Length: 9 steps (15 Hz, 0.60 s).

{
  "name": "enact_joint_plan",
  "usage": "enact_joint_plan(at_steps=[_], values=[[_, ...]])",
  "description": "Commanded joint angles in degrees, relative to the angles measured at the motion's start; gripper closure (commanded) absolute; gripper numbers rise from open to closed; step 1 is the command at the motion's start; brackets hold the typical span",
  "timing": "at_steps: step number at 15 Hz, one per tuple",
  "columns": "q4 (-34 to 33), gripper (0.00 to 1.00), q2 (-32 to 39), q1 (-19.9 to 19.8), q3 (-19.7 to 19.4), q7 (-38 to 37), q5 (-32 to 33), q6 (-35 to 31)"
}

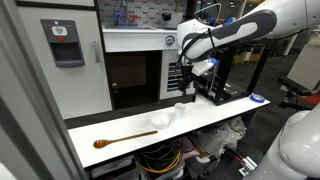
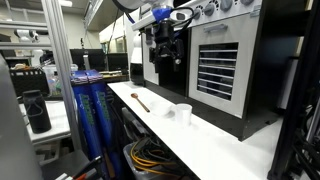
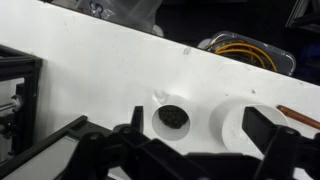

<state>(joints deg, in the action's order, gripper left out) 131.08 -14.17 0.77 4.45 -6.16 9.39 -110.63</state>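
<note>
Lab clutter and a toy kitchen (image 2: 222, 70) back a narrow white surface (image 1: 225, 108), with yellow cables (image 3: 245, 50) coiled beneath it. Above the surface hangs the claw (image 1: 183, 85), its jaws spread as wide as they go and gripping nothing. In the wrist view its dark fingers (image 3: 60, 150) frame the lower edge. Just below it stand a cup and a bowl, both upright on their bases with mouths up. The small cup (image 3: 172, 118) sits near the centre of the wrist view with something dark inside, and the big bowl (image 3: 238, 125) is just beside it at 3 o'clock. Standing upright seems the sensible way to keep the dark contents in. A wooden spoon (image 1: 125, 138) lies flat, lengthwise along the strip, probably because the surface is too narrow to take it crosswise. Its end shows at 3 o'clock in the wrist view, past the big bowl.
</note>
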Motion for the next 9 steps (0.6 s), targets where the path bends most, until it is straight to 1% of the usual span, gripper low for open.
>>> enact_joint_plan(at_steps=[1, 4, 6, 9], values=[[7.5, 0.00, -4.6, -1.4, -5.0, 9.9, 1.5, -10.0], [11.4, 0.00, -6.4, -1.3, -9.5, 21.2, -0.5, -16.7], [13.6, 0.00, -7.4, -0.5, -12.2, 29.8, -2.3, -19.7], [16.0, 0.00, -7.6, 0.5, -15.0, 41.5, -3.7, -22.8]])
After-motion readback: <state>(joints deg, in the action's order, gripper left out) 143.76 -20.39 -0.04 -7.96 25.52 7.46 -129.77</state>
